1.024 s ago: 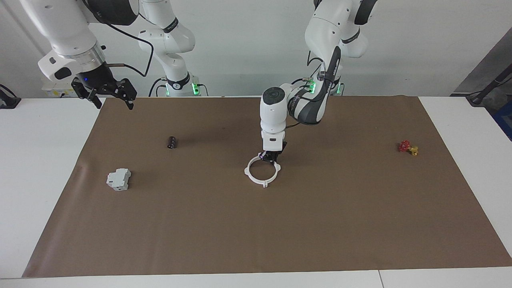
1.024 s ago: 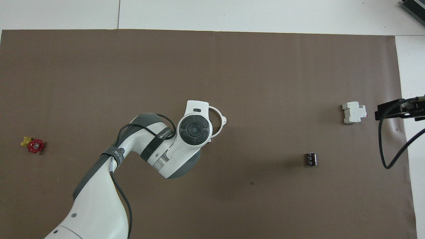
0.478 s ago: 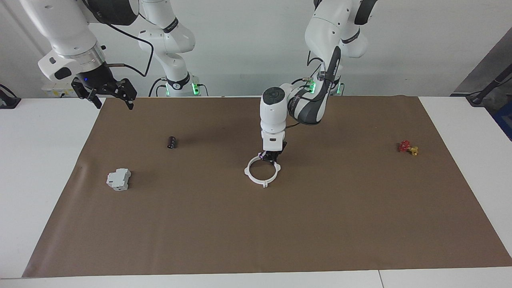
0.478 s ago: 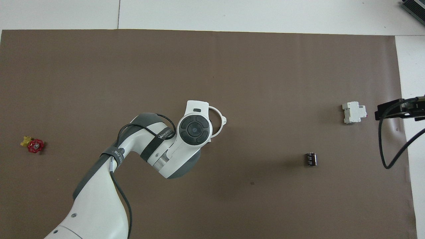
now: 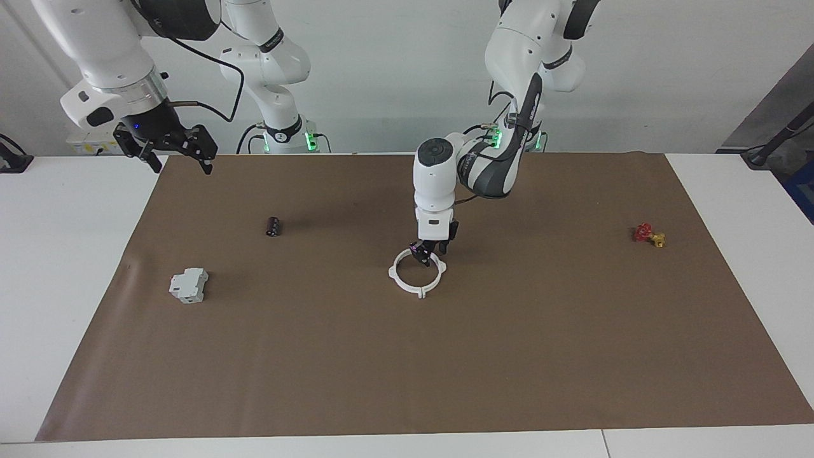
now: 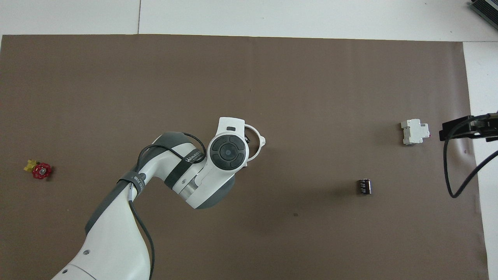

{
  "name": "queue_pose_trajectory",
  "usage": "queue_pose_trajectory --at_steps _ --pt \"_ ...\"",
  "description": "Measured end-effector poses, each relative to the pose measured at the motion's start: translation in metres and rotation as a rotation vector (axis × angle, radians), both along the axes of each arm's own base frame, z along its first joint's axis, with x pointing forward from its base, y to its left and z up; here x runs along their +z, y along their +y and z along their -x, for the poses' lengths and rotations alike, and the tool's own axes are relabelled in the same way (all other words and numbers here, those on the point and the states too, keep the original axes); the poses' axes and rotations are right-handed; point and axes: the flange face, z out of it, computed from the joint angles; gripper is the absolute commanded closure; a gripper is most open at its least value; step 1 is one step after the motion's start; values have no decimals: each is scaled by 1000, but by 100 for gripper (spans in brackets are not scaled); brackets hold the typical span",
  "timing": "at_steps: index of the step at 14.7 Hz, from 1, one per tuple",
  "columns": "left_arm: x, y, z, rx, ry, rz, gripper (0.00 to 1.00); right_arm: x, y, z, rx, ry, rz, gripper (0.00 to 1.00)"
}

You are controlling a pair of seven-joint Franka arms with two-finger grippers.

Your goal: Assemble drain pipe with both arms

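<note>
In the facing view we see a white worktop (image 5: 82, 267) under a brown mat (image 5: 509, 343), with a pale wall at the robots' end. The ring (image 5: 417, 273) lies flat mid-mat, both halves joined. The left claw (image 5: 430, 253) stands just over the ring's rim on the side nearer the robots, its fingers now parted and holding nothing; a second ago they were pinched on that rim. The right claw (image 5: 170, 147) waits in the air over the mat's edge at the right arm's end, jaws wide, empty, unchanged. A grey block (image 5: 189, 285) and a small dark cylinder (image 5: 273, 226) sit toward the right arm's end; a red-and-yellow valve (image 5: 648, 235) lies near the left arm's end. The mat's half farther from the robots gives broad room.

In the overhead view the left arm (image 6: 167, 182) covers most of the ring (image 6: 258, 146), leaving one arc and a tab showing. Block (image 6: 415, 132), cylinder (image 6: 364, 186) and valve (image 6: 38, 170) lie where they did. Only the right claw's tip (image 6: 465, 129) enters at the mat's edge.
</note>
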Motion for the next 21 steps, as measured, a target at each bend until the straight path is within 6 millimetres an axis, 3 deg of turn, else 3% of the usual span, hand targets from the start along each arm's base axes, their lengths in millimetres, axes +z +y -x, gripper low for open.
queue_pose_trajectory --at_steps 6,9,12,16,19,21 --pt "5 2 -5 8 -3 -4 0 0 0 0 0 0 0 0" --pt "44 26 -26 -22 5 -47 0 0 0 0 0 0 0 0" --pt "121 107 -55 -142 59 -90 0 0 0 0 0 0 0 0" --pt "223 259 -81 -278 139 -90 0 0 0 0 0 0 0 0" --pt "262 360 -82 -346 160 -85 0 0 0 0 0 0 0 0" --pt "277 401 -68 -371 195 -61 0 0 0 0 0 0 0 0"
